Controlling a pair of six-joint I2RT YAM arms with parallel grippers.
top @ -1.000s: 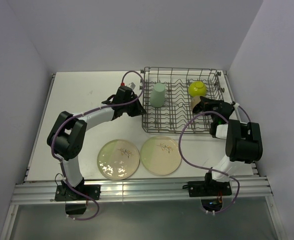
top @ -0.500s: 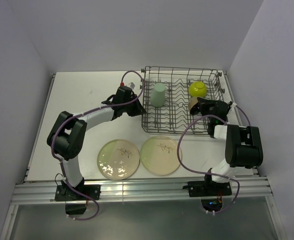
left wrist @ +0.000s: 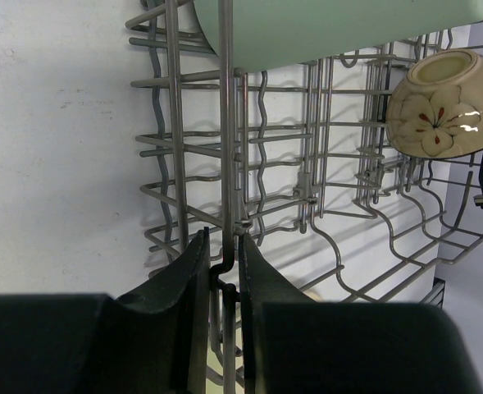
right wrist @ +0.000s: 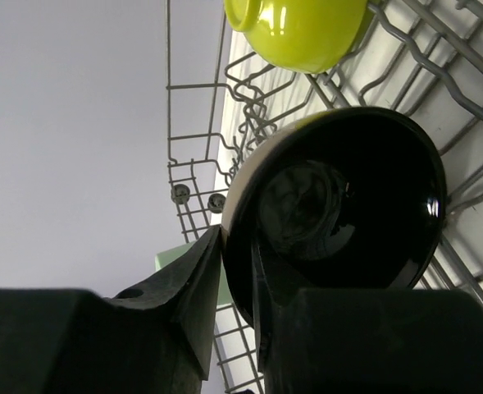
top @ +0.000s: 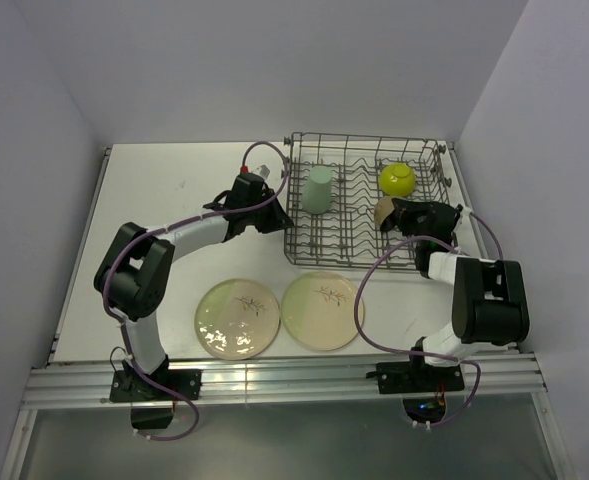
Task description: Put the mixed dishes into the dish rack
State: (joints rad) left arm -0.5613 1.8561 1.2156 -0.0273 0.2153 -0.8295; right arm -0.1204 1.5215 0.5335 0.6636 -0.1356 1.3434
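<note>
The grey wire dish rack (top: 319, 262) stands at the back right. A pale mint-green cup (top: 318, 189) stands upside down in its left part, and a lime-green bowl (top: 397, 178) lies in its far right part. My left gripper (top: 274, 215) is shut on an upright wire (left wrist: 225, 123) of the rack's left side. My right gripper (top: 399, 213) is opening at the rim of the small dark cup (right wrist: 348, 205), tilted inside the rack just in front of the bowl (right wrist: 298, 29). Two cream plates with a leaf sprig (top: 237, 317) (top: 321, 311) lie flat on the table before the rack.
The white table (top: 164, 190) is walled on three sides. A metal rail (top: 274, 380) runs along the near edge with both arm bases on it. Purple cables loop beside each arm.
My right gripper has moved the dark cup slightly left and farther into the rack, and the right forearm has shifted. The left arm has not moved.
</note>
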